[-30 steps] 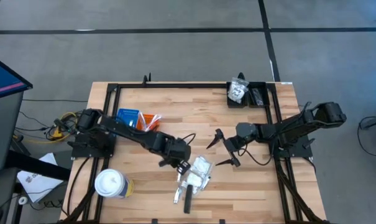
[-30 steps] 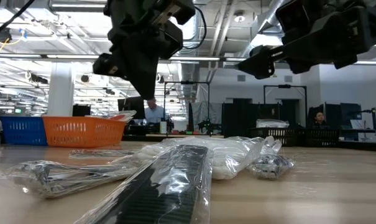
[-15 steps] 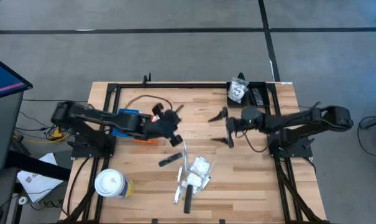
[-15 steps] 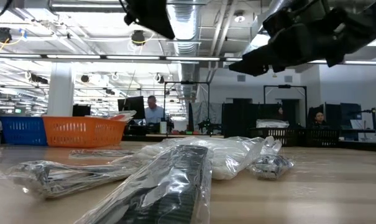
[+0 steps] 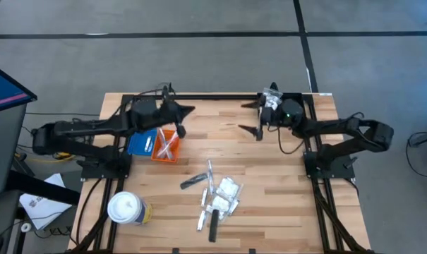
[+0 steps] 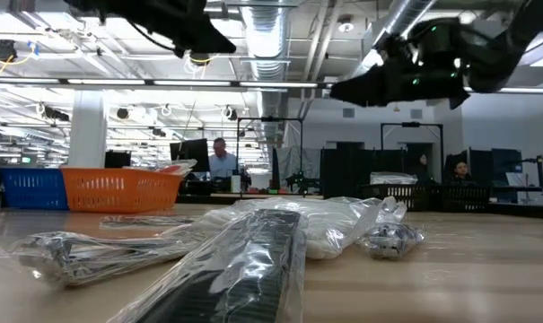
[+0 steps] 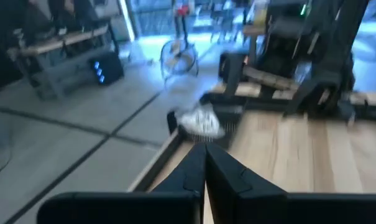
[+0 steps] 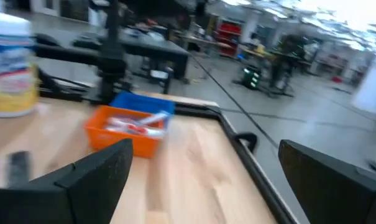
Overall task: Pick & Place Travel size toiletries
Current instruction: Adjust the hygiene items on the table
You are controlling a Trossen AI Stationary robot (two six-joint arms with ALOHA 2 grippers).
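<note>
The toiletries [image 5: 219, 199] lie in a loose pile on the table's near middle: crinkly clear packets, a thin pale stick and short dark sticks; in the low view the pile [image 6: 253, 238] fills the foreground. My left gripper [image 5: 187, 111] is shut and empty, raised beyond the orange tray [image 5: 165, 146]; the left wrist view shows its fingers [image 7: 205, 165] closed together. My right gripper [image 5: 252, 118] hangs open and empty above the far right of the table, beside the black tray [image 5: 284, 107]; nothing sits between its fingers [image 8: 206, 177].
A blue tray [image 5: 142, 141] adjoins the orange tray, which holds pale sticks. The black tray at the far right corner holds white packets [image 7: 200, 121]. A big white lidded cup [image 5: 125, 208] stands near the table's near left corner. Bare wood lies between the pile and the trays.
My left gripper rose from the pile at the table's near middle and swung toward the far left, passing to the right of the orange tray. My right gripper moved from the middle right toward the far edge, up to the black tray, staying open. A thin pale stick and a dark stick now show beside the pile.
</note>
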